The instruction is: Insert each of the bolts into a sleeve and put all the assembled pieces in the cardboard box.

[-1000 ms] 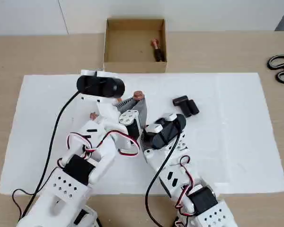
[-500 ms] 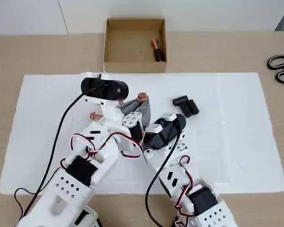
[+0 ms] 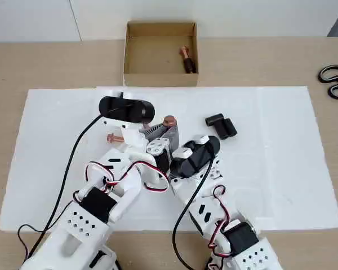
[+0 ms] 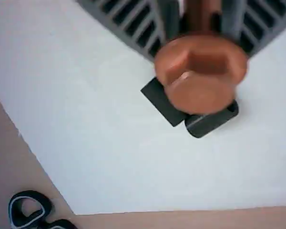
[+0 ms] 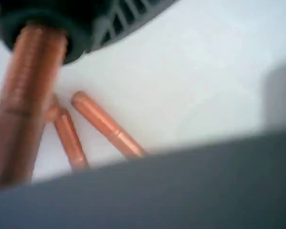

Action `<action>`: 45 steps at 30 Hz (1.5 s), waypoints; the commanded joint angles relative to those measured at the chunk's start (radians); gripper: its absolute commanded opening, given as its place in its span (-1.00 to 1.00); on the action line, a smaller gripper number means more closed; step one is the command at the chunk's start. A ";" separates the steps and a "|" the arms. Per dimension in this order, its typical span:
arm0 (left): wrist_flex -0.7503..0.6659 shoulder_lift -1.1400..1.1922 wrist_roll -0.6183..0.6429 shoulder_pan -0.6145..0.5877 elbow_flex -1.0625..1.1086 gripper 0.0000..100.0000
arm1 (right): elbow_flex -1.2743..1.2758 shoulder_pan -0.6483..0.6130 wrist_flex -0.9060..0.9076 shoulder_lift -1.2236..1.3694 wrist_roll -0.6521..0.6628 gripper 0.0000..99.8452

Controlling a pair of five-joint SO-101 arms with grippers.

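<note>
Fingers (image 4: 128,21) of the left gripper (image 4: 200,16) clamp a copper bolt (image 4: 200,78) by its shaft.

The wooden table (image 3: 22,62) bears a white foam sheet (image 3: 281,169) spread under the left gripper (image 3: 164,130), a cardboard box (image 3: 132,76) just beyond it, and black-handled scissors (image 3: 335,80) well off to its right.

One overhead camera, two close wrist cameras.
The high view looks down over the white foam sheet (image 3: 281,180); both wrist views face that sheet from very near, the left sharing its black cylindrical sleeves (image 3: 221,126) with the high view.
</note>
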 commanded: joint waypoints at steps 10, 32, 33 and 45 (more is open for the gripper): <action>0.077 -0.023 0.000 0.006 0.028 -0.99 | -0.011 0.002 -0.030 -0.019 -0.011 -0.99; 0.075 -0.021 -0.083 0.064 0.110 -0.99 | -0.011 0.002 -0.030 -0.019 -0.011 -0.99; 0.075 -0.026 -0.083 0.061 0.105 -0.98 | -0.011 0.002 -0.030 -0.019 -0.011 -0.99; 0.130 -0.028 -0.077 0.058 0.031 -0.68 | -0.011 0.004 -0.028 -0.019 -0.011 -0.99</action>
